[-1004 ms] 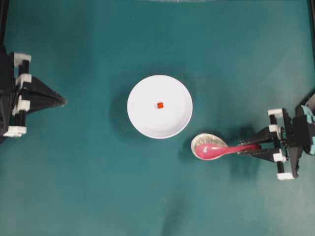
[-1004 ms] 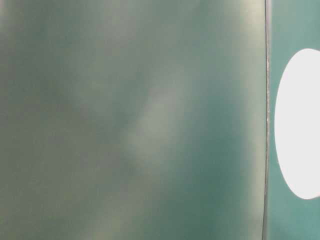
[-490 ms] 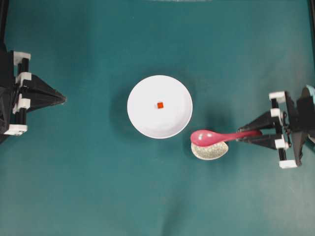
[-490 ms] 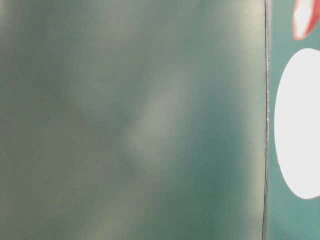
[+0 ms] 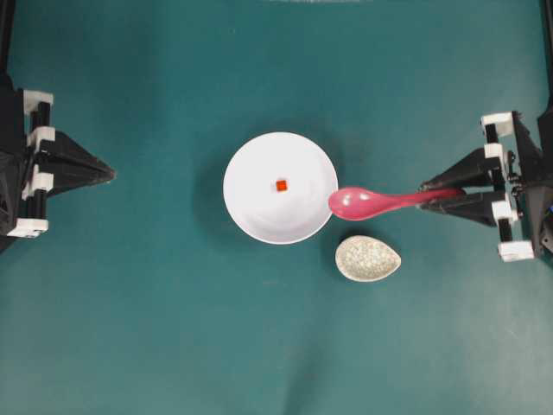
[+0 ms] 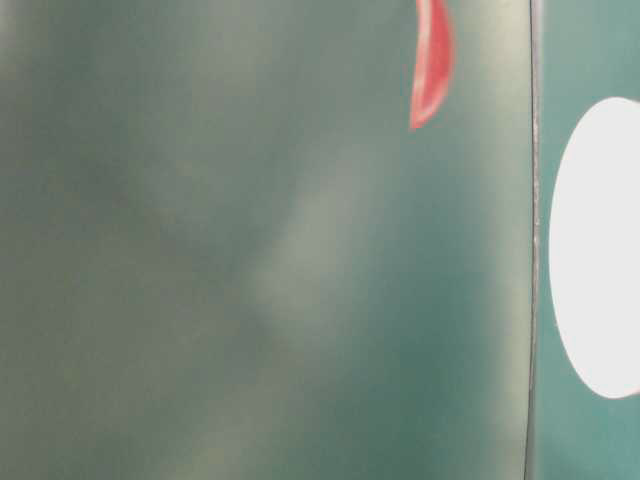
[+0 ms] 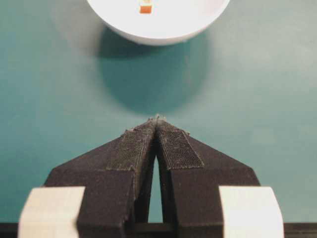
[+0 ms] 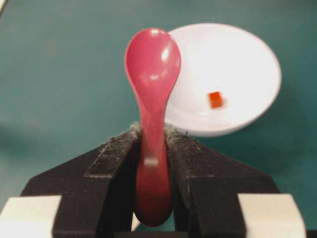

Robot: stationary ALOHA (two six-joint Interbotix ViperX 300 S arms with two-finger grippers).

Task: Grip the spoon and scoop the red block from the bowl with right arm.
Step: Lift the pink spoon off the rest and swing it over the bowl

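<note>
Pink-red spoon (image 8: 152, 94): glossy, clamped by its handle between the pads of the right hand (image 8: 153, 136); seen from the right wrist, the scoop points to 12 o'clock, hollow side up and empty.
Right hand: narrowed onto the spoon handle, both pads touching it; it holds nothing else. In the overhead view the right hand (image 5: 445, 195) sits at 3 o'clock of the bowl, with the spoon (image 5: 371, 202) reaching toward 9 o'clock.
Spoon tip: from overhead the scoop overlaps the bowl's rim at the bowl's 3 o'clock side; whether it touches the rim or hangs above it I cannot tell.
White bowl (image 5: 259, 212): round, plain, in the middle of the green table (image 5: 173, 346).
Red block (image 5: 281, 185): tiny red-orange cube lying inside the bowl near its centre, well apart from the scoop; from the right wrist the red block (image 8: 215, 99) lies toward 2 o'clock of the hand.
Speckled rest dish (image 5: 368, 258): beige, teardrop-shaped, empty, at 5 o'clock of the bowl, just below the spoon in the overhead view.
Left hand (image 7: 156, 124): pads pressed together at the tips, holding nothing, parked at 9 o'clock of the bowl, well apart from it.
Done: the spoon is gripped and off its rest dish.
Left: judging from this, the scoop must dip into the bowl, slide under the block and lift it out; none of that has begun.
</note>
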